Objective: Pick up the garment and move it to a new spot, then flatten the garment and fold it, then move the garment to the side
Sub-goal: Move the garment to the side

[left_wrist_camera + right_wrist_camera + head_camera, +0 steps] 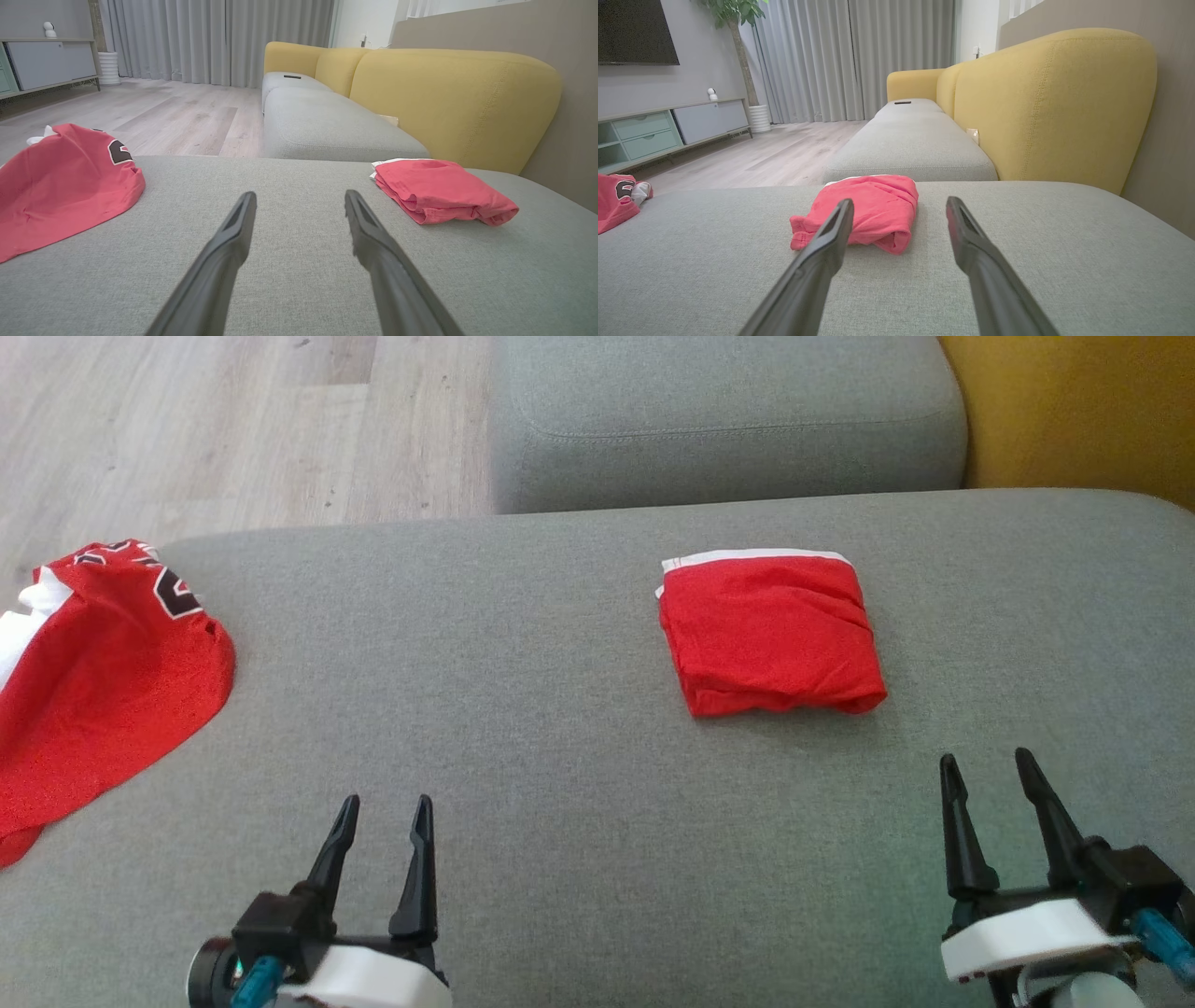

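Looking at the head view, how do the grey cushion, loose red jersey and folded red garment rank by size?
1. grey cushion, largest.
2. loose red jersey, next, partly cut off.
3. folded red garment, smallest.

I am looking at 1 wide grey seat cushion [523,728] that carries 2 red pieces of clothing. The folded garment [770,635] lies flat near the cushion's far edge, toward the right side, with a white band showing along its far side. A loose red jersey [103,681] with black-and-white lettering is spread over the left edge by the far left corner. The 2 lie well apart, with bare grey fabric between them.
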Available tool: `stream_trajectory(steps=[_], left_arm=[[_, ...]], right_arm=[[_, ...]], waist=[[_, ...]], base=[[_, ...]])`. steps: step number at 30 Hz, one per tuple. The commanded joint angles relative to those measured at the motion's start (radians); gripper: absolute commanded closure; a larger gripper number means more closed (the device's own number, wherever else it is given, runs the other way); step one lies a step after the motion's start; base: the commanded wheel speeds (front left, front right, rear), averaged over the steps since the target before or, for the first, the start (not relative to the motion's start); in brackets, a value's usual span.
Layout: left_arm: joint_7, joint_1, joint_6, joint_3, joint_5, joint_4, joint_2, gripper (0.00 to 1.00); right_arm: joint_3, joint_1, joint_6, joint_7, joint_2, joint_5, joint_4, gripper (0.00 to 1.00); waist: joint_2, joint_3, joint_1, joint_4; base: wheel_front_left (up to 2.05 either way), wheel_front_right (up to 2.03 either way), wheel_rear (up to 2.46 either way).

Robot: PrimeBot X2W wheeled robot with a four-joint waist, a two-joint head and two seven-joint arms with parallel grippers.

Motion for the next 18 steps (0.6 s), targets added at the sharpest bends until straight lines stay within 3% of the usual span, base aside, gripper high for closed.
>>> stream_trajectory(steps=[1,11,18], left_arm=[[-0.005,-0.049,-0.004,0.028,0.014,-0.029,0.002,0.0],[-0.005,-0.073,-0.003,0.015,0.015,-0.045,0.002,0.0],[-0.005,-0.154,-0.007,-0.012,0.016,-0.086,0.002,0.0]], right_arm=[[0.017,-0.013,0.007,-0.014,-0.002,-0.005,-0.031,0.0],[0.022,-0.051,0.007,-0.014,-0.013,0.005,-0.023,0.0],[0.019,-0.214,0.007,-0.007,-0.055,0.068,0.037,0.0]], waist=[[0.0,0.001,0.0001,0.001],[0.0,0.052,0.0001,0.02],[0.0,0.18,0.0001,0.047]], base=[[0.0,0.0,0.0],[0.0,0.0,0.0],[0.0,0.0,0.0]])
